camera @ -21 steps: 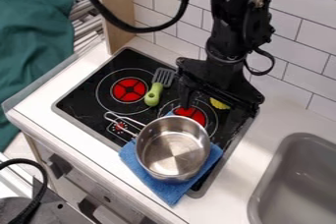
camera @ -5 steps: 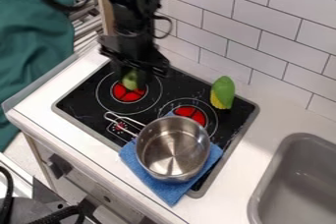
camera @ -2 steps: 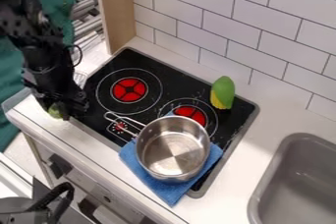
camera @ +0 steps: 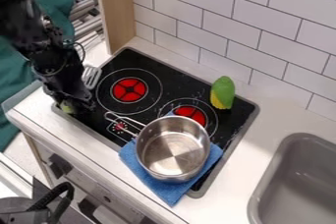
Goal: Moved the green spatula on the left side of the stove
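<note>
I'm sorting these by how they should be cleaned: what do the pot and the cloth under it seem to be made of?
The pot looks like bare metal, probably stainless steel, with a shiny finish: its inside shows bright and dark reflections. The blue cloth looks like soft, matte woven fabric, perhaps cotton or microfiber, since it reflects no highlights; the exact fibre can't be told.

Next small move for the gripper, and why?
Probably ease the green spatula down and release it, if held. Its slotted head is already at the left edge of the stove, and its handle shows at the gripper by the near-left corner, so going further left looks unnecessary.
</note>
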Robot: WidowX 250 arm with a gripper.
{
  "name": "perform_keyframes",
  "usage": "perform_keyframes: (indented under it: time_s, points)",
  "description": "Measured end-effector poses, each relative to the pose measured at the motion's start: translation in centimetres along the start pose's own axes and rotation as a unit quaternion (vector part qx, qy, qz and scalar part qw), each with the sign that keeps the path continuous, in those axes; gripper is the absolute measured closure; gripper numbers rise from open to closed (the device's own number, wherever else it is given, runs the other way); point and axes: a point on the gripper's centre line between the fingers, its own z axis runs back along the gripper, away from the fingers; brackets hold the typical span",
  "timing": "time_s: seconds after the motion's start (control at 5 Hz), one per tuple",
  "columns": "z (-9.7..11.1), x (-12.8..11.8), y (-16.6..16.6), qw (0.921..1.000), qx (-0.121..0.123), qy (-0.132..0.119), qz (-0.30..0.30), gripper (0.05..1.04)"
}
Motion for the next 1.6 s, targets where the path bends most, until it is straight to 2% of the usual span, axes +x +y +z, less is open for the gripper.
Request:
perform_keyframes:
  time_s: [0.4,0.6,0.8,1.0,1.2,1.4,1.6]
  points:
    - [-1.8,1.1,-0.3,0.9994,-0.008,0.024,-0.024,0.693]
    - [-2.2,2.0,-0.4,0.9970,-0.017,0.007,-0.075,0.693]
    - [-2.7,3.1,-0.7,0.9941,-0.028,0.003,-0.104,0.620]
    - [-2.7,3.5,-1.1,0.9927,-0.036,0.012,-0.114,0.327]
    - [-2.5,3.5,-2.2,0.9898,-0.051,0.031,-0.129,0.099]
    - [-0.8,4.1,-3.4,0.9851,-0.068,0.047,-0.151,0.080]
    - [3.2,6.0,-3.4,0.9858,-0.069,0.028,-0.150,0.083]
